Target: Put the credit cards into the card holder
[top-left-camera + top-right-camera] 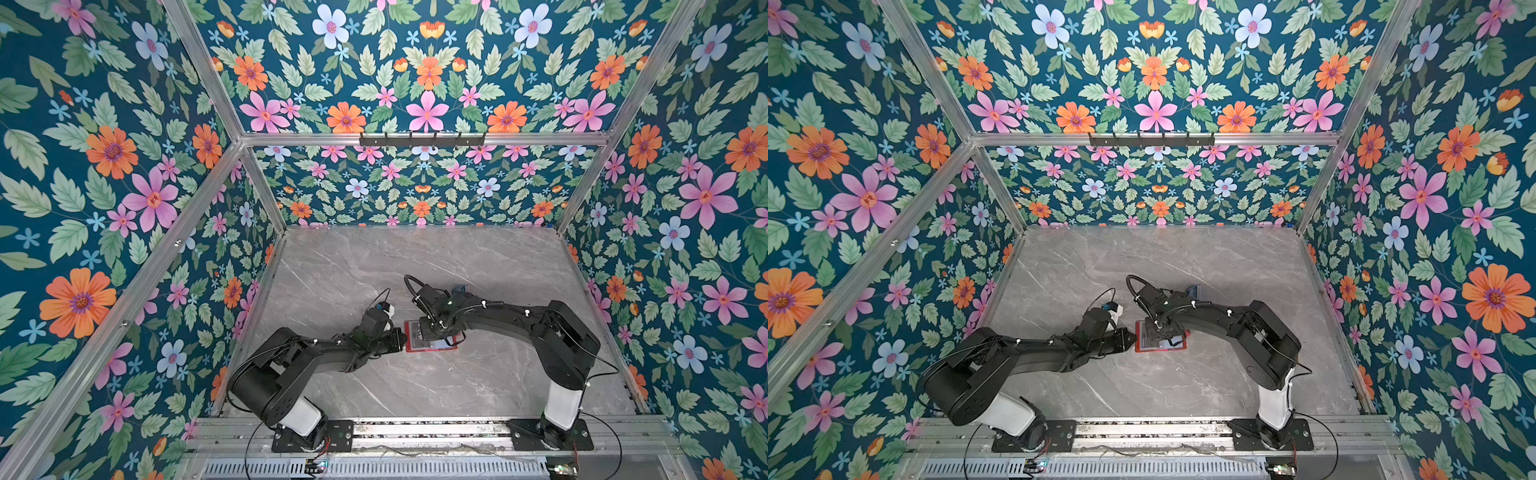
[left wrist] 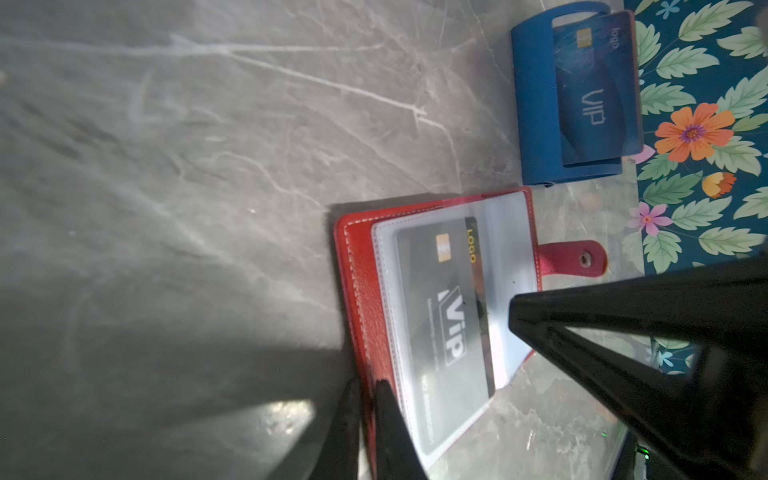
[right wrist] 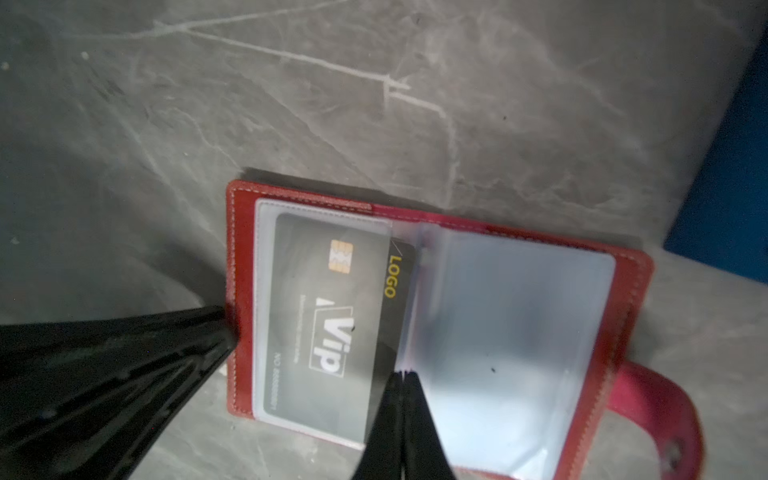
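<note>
We are clamping our left gripper (image 2: pixel 367 386) on the card holder (image 2: pixel 361 291), at the outer edge of its red cover. The holder is lying open near the middle of the table (image 1: pixel 415 257), somewhat nearer its front edge. Our right gripper (image 3: pixel 402 373), jaws together, is touching its tips to the exposed edge of the black VIP card (image 3: pixel 332 311), which is sitting mostly inside a clear sleeve (image 3: pixel 264 332) by the fold. A blue card (image 2: pixel 590 91) is standing in the blue stand (image 2: pixel 536 104) farther back.

Left end effector (image 2: pixel 368 386) pinched narrow, right end effector (image 3: pixel 402 374) closed tight
</note>
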